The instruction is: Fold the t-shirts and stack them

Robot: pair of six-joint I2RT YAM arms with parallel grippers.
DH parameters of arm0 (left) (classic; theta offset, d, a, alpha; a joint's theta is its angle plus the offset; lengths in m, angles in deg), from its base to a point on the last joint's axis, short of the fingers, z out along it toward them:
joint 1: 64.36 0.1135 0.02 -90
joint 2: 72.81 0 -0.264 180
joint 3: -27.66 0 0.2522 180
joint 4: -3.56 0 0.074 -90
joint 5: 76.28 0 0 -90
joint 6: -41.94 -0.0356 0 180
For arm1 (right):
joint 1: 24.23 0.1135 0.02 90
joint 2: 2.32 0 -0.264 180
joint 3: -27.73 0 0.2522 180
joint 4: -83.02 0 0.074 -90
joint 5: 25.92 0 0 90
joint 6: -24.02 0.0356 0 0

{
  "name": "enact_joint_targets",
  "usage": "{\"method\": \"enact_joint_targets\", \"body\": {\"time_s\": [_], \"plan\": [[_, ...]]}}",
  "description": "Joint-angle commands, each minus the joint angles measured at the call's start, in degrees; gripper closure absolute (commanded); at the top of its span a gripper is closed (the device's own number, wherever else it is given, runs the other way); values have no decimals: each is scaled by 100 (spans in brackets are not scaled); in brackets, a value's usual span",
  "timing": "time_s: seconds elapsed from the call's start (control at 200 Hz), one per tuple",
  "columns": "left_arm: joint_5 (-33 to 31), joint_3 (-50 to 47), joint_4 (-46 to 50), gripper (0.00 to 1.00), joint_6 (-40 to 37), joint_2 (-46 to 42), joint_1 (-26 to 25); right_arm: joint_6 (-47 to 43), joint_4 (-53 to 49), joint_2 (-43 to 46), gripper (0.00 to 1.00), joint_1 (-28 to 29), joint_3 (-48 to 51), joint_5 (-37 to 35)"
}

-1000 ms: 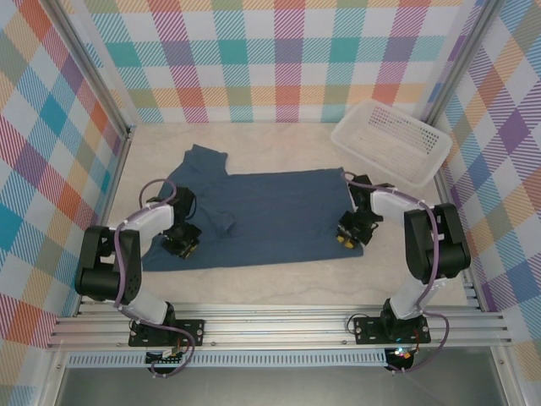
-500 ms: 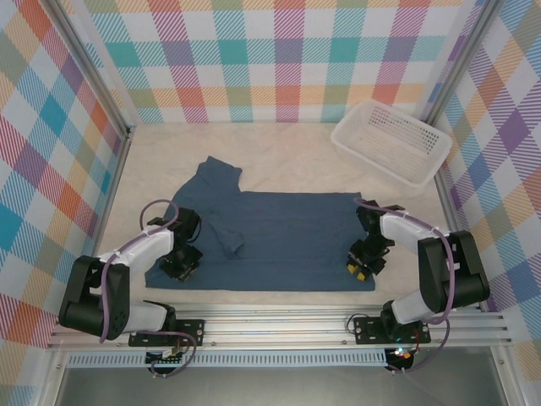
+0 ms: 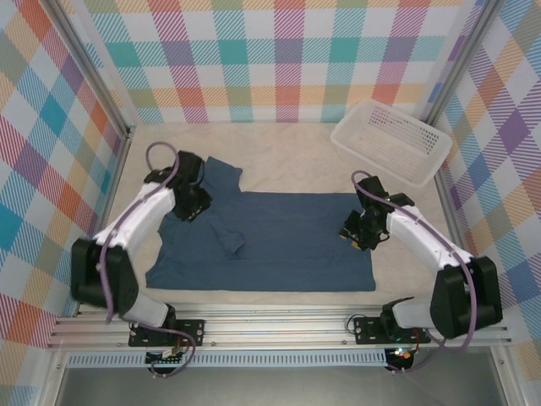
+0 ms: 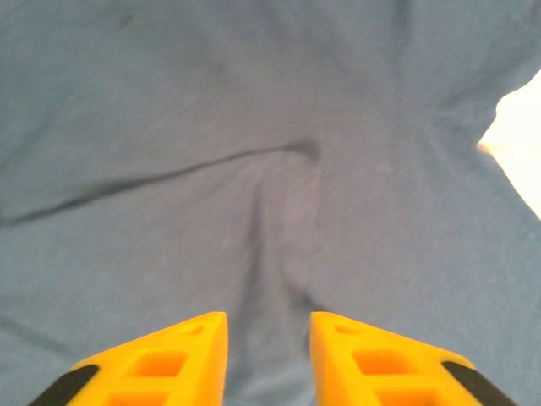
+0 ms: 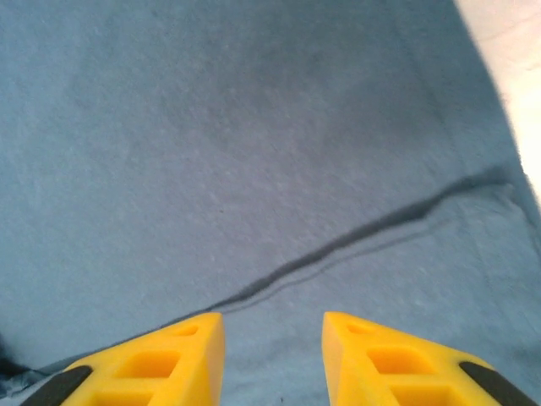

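Note:
One dark teal-blue t-shirt (image 3: 279, 241) lies spread flat on the table, its long side running left to right. A sleeve (image 3: 221, 173) points toward the back left, and a small fold (image 3: 232, 241) sits left of the middle. My left gripper (image 3: 193, 203) hovers over the shirt's back-left part, open, with only cloth (image 4: 254, 127) below the gap (image 4: 268, 326). My right gripper (image 3: 355, 235) is over the shirt's right edge, open too (image 5: 272, 326), above a dark crease (image 5: 372, 228) in the cloth.
A white perforated basket (image 3: 390, 139) stands at the back right, close behind the right arm. Bare pale table (image 3: 279, 152) lies behind the shirt. Checked walls close in the sides and back, and a metal rail (image 3: 279, 326) runs along the near edge.
Both grippers let go of the shirt's front edge and opened. They lifted, the left to the back-left sleeve area, the right almost straight up over the right edge. The shirt lies flat nearer the front.

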Motion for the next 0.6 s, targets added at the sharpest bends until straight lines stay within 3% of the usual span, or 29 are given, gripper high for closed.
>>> {"method": "enact_joint_targets", "body": {"time_s": [0.0, 0.175, 0.595], "plan": [[117, 574, 37, 71, -378, 854, 29, -463, 392, -427, 66, 25, -174, 218], [-170, 1473, 582, 72, -304, 1972, -30, -648, 521, -890, 66, 25, -373, 166], [-337, 1420, 490, 71, -60, 2482, -50, -653, 911, -1635, 64, 25, -598, 381]]}}
